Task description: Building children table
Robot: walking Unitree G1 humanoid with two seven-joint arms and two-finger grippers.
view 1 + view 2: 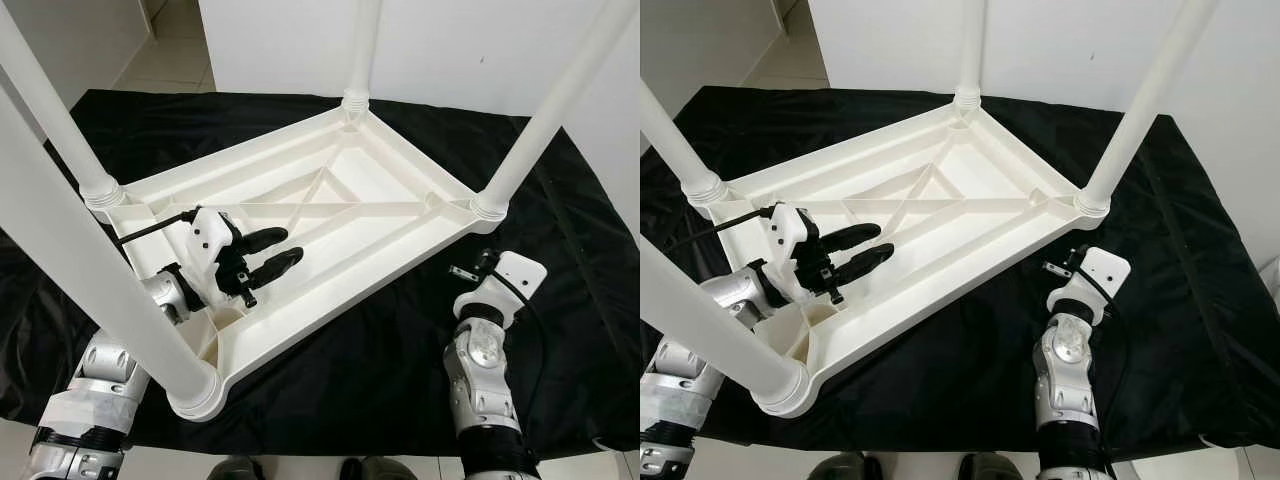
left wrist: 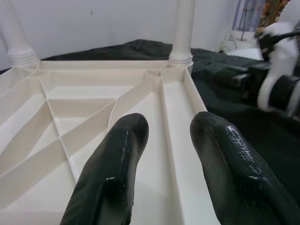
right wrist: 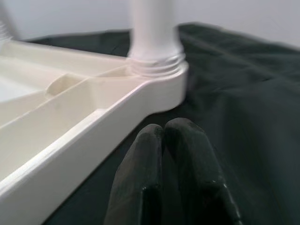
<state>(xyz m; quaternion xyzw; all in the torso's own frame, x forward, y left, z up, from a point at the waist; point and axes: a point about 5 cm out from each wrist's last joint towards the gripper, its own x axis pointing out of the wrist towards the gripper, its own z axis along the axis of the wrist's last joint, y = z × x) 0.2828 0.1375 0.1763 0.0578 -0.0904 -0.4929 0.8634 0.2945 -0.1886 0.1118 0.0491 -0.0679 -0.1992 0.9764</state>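
Note:
A white plastic children's table [image 1: 345, 297] lies upside down on a black cloth, its ribbed underside facing up. Legs stand in all its corners: near left [image 1: 90, 270], far left [image 1: 50, 110], far [image 1: 362, 50] and right [image 1: 550, 110]. My left gripper [image 1: 290, 246] hovers open over the underside close to the near-left leg, nothing between its fingers [image 2: 117, 154]. My right gripper [image 3: 164, 129] is shut and empty, low over the cloth just outside the right corner [image 3: 159, 89], apart from it. Its wrist [image 1: 505, 283] sits in front of the right leg.
The black cloth [image 1: 400, 360] covers a work table under the table and ends in front of me. A white wall [image 1: 450, 40] rises right behind it. Pale floor tiles [image 1: 170, 50] lead away at the far left.

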